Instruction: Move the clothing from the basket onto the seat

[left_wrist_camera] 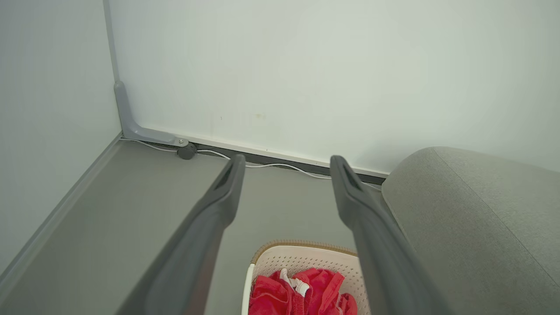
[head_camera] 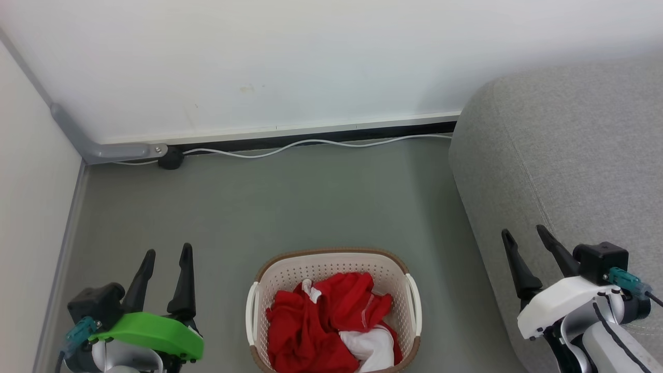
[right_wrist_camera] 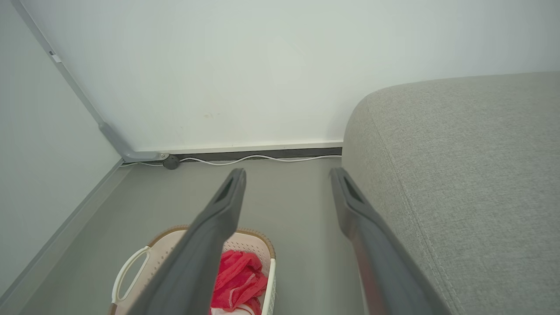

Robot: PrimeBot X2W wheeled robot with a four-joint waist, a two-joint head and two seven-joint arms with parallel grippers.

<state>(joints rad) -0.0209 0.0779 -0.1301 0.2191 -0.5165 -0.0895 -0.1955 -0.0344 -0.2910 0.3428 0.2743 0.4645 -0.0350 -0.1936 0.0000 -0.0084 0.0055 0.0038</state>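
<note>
Both sets of jaws stood spread wide and empty. Left gripper (head_camera: 168, 250) sat over bare floor (head_camera: 311, 197) left of the basket (head_camera: 331, 264); right gripper (head_camera: 523, 231) sat against the seat (head_camera: 570, 155) front edge in the head view, contact unclear. Clothing (head_camera: 321, 316) was a red-and-white heap inside the basket, on the floor between the grippers, with the seat near on its right. My read: pick not started, reach pending. Next move needs one arm swung in and down over the basket, jaws wide, then a pinch on a top fold.

White cable (head_camera: 311, 141) along skirting (head_camera: 362, 129); grey conduit (head_camera: 119, 152) in corner, black knob (head_camera: 170, 157) touching; grey floor (head_camera: 311, 207).
</note>
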